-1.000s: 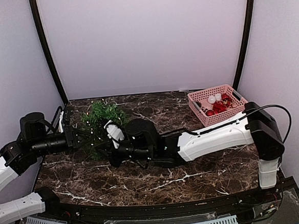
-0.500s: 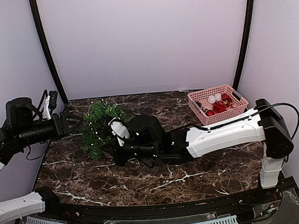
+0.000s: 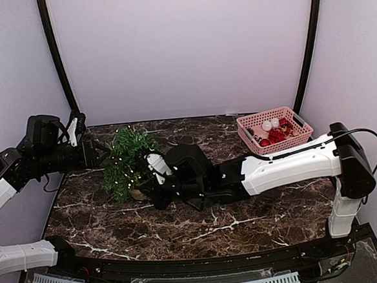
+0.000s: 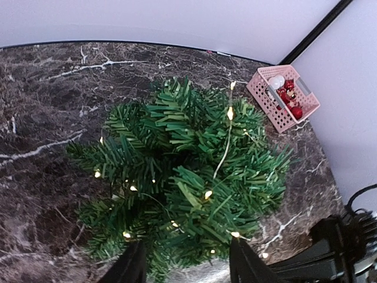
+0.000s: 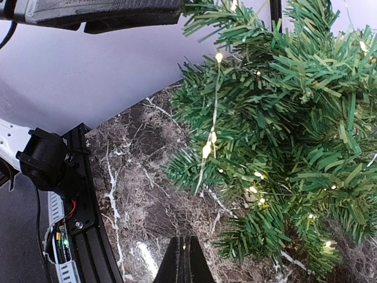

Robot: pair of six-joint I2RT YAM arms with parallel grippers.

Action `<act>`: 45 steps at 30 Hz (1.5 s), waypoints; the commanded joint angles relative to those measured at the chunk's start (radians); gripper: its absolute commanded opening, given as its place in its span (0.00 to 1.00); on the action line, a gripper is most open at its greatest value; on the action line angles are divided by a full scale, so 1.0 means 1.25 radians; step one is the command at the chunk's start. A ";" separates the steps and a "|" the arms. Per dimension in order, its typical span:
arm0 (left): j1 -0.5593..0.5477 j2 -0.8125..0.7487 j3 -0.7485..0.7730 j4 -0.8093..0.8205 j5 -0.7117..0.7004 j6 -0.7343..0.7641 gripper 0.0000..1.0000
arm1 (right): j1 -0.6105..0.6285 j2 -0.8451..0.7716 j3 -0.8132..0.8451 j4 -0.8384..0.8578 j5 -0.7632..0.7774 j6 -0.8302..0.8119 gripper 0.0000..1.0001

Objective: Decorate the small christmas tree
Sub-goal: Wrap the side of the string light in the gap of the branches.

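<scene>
While one small christmas tree [image 3: 128,160] glows, left end effector [image 4: 187,250] parted, empty; right end effector [image 5: 185,247] closed on the thin light string.

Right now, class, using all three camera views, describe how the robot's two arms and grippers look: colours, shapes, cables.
The left arm and right arm pair white shells with bulky black cylindrical joints. A thin black cable loops by the right elbow. The left gripper has two dark, flat fingers; the right gripper tapers to a dark wedge.
</scene>
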 commanded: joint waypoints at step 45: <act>0.108 -0.001 -0.115 0.157 0.084 0.018 0.00 | -0.134 0.080 0.089 -0.053 -0.054 0.004 0.00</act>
